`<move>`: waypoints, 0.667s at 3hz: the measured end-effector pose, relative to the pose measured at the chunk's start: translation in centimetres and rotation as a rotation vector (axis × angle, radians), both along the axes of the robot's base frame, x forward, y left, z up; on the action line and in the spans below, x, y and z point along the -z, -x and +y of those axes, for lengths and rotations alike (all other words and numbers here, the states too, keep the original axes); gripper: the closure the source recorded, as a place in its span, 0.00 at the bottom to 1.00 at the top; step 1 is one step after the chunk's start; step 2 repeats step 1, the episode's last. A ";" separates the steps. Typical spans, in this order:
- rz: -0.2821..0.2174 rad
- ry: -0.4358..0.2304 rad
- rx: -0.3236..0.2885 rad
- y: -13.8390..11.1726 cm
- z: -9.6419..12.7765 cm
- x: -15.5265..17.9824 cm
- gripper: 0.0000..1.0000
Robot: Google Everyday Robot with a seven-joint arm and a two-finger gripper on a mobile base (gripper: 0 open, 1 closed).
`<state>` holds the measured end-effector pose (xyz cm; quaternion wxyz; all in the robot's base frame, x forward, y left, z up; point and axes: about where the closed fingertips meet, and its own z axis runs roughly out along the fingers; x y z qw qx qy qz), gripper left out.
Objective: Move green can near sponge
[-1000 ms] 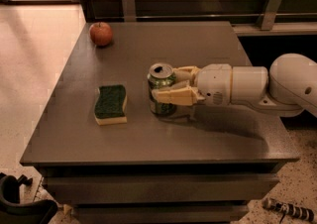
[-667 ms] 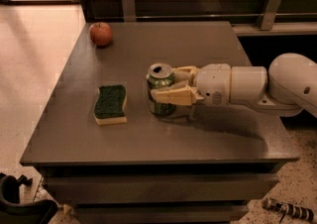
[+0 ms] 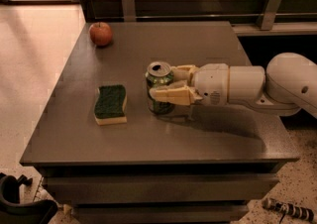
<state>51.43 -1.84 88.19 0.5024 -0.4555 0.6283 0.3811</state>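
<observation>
The green can [image 3: 158, 77] stands upright near the middle of the dark table [image 3: 148, 139], silver top and pull-tab up. My gripper [image 3: 162, 84] reaches in from the right on a white arm, with its cream fingers [image 3: 171, 94] on either side of the can, opening. The sponge [image 3: 110, 104], dark green top over pale yellow foam, lies flat on the table to the left of the can, a short gap between them.
A red apple [image 3: 100, 33] sits at the table's far left corner. A wooden wall with metal brackets [image 3: 270, 5] runs behind the table. A dark object [image 3: 20, 203] lies on the floor at the lower left.
</observation>
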 end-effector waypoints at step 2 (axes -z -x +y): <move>0.000 0.000 -0.004 0.1 0.2 0.0 0.00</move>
